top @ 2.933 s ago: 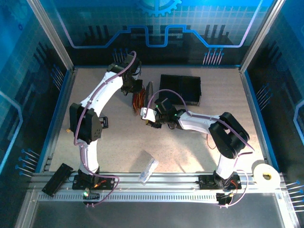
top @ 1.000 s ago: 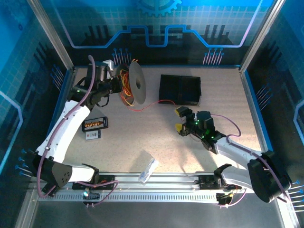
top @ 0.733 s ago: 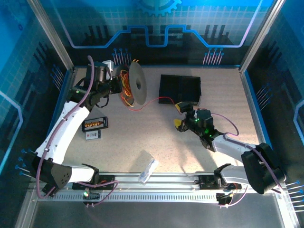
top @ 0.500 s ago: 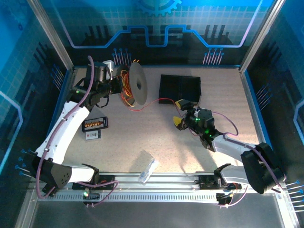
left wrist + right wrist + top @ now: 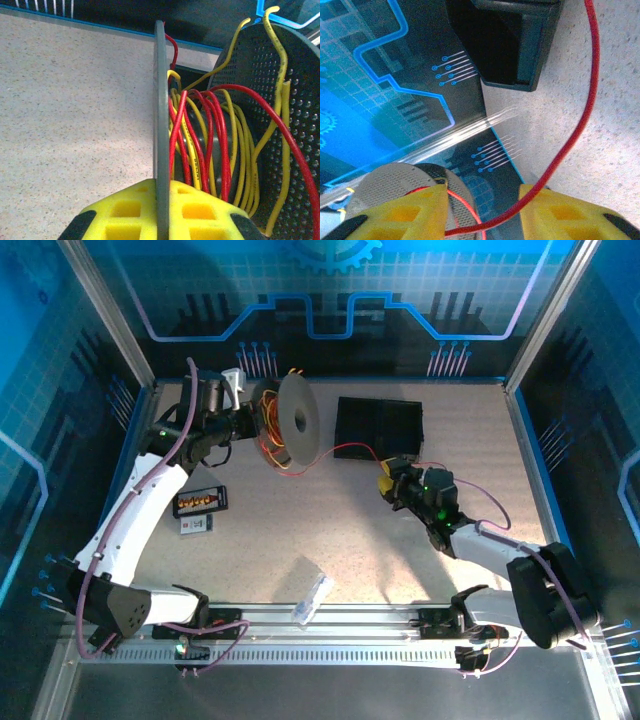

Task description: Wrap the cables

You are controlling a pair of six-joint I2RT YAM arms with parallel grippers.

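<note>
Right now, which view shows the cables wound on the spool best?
Left wrist: the red and yellow cables sit on the spool up close. Top external shows them tiny; right wrist catches one red strand.

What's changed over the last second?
The right gripper shifted slightly right, its jaws closing on the red cable. The left gripper stays clamped on the spool, which has barely moved.
</note>
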